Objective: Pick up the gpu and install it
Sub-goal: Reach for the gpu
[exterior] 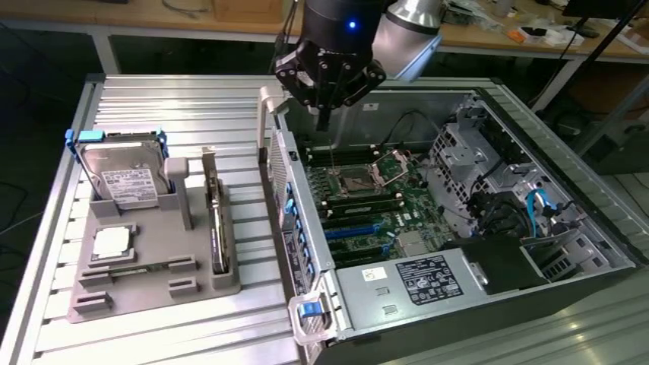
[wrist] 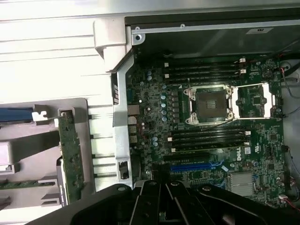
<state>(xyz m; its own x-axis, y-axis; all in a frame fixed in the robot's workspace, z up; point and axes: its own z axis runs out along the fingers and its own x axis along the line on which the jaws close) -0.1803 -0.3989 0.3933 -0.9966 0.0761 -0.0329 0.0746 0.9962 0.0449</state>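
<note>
Grey holder (exterior: 152,285), just beside open case (exterior: 426,103), carries gpu (exterior: 215,220) upright on edge. Gripper (exterior: 322,120) hangs over case's motherboard (exterior: 355,198), jaws pressed together, empty. Judgement: clean pick needs jaws spread, squared across card's top edge, lifted straight.

Table (exterior: 152,99) carries a holder (exterior: 193,285) on the exterior view's left, with an open computer case (exterior: 304,251) just beside it on the right. In the holder, hard drive (exterior: 127,182) at the far end, chip (exterior: 112,242) before it, gpu (exterior: 215,228) on edge along the case side. Motherboard (exterior: 375,205) in the case. Gripper (exterior: 322,122) over the case's far corner.
</note>
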